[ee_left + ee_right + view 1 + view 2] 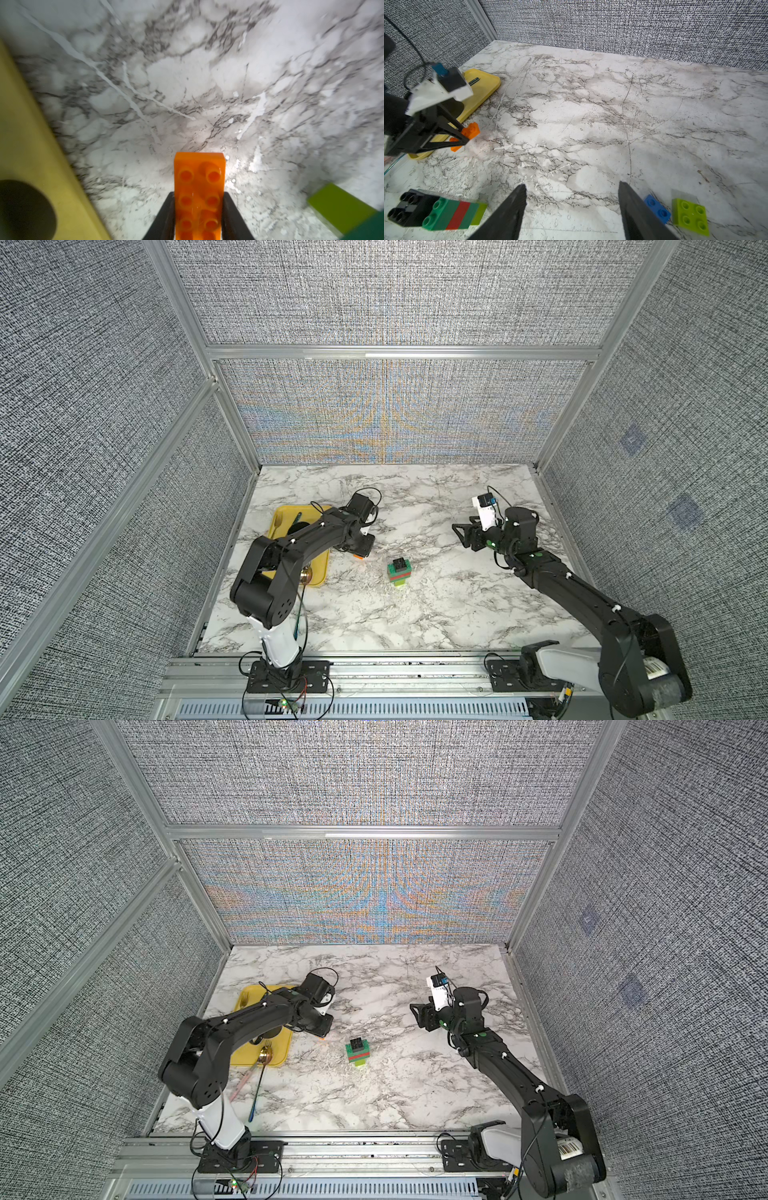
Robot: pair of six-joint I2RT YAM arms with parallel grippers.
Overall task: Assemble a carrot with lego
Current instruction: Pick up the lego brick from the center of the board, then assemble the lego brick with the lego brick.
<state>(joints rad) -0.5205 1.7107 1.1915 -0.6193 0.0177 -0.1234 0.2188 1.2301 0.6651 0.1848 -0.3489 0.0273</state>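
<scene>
Left claw (198, 207) clamped on orange brick (199, 187); right claw (572, 195) spread, empty

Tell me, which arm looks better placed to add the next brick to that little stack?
The left. Its hand already grips the orange brick, close to the stack. The right hand is open and empty.

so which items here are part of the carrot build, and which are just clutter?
Job:
- orange brick, gripped in left end effector
- brick stack
- blue brick
- lime brick

Clutter:
- yellow tray
- spoon on the tray
</scene>
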